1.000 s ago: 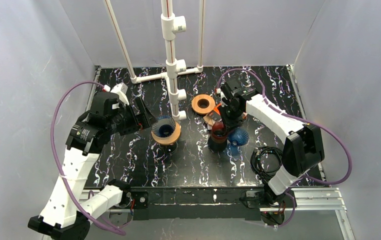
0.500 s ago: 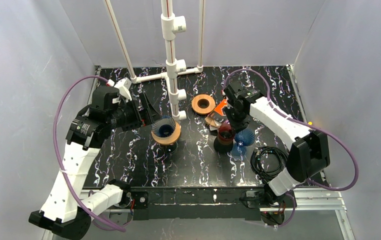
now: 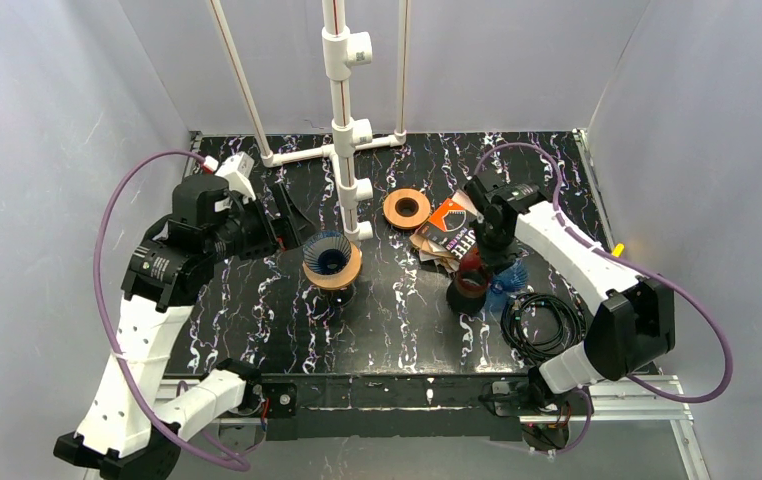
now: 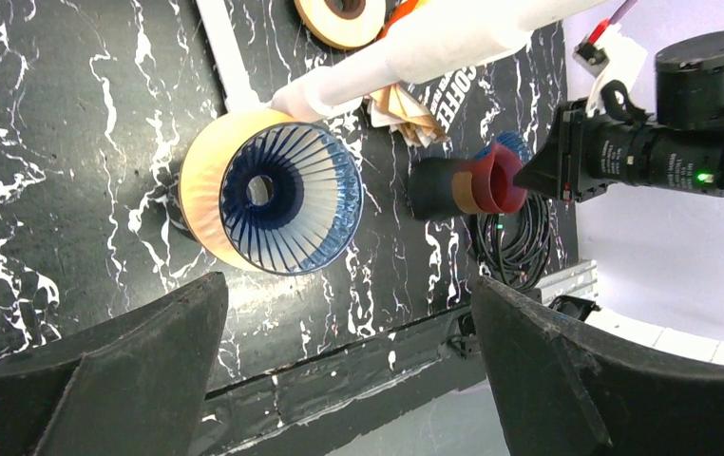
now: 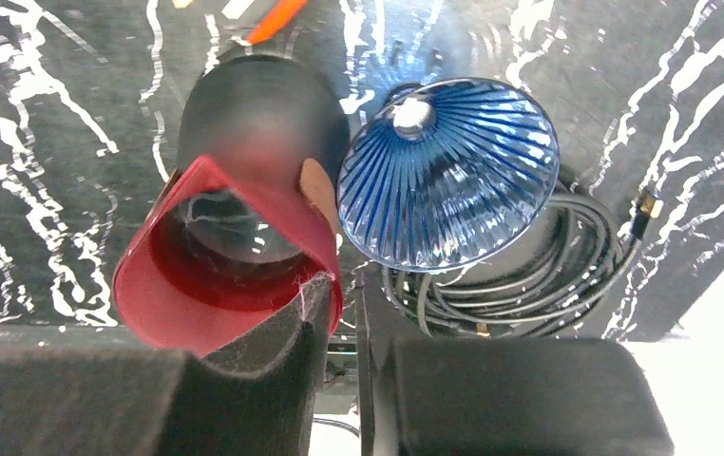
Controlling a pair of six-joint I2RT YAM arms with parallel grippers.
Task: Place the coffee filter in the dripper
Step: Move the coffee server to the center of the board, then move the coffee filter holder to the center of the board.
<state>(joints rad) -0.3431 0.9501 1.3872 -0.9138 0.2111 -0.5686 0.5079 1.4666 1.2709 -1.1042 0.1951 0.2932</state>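
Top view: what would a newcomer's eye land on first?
The blue ribbed dripper on its tan ring, centre-left, just before the white post. Then the right hand pinching the red rim of a cup at right, a second blue dripper beside it by a coil of black cable.

Bright, even light, soft shadows.
In the right wrist view, a bluish sheen lay on the table [image 5: 415,38] at 12 o'clock; the fingers [image 5: 244,380] at 6 o'clock were out of focus.
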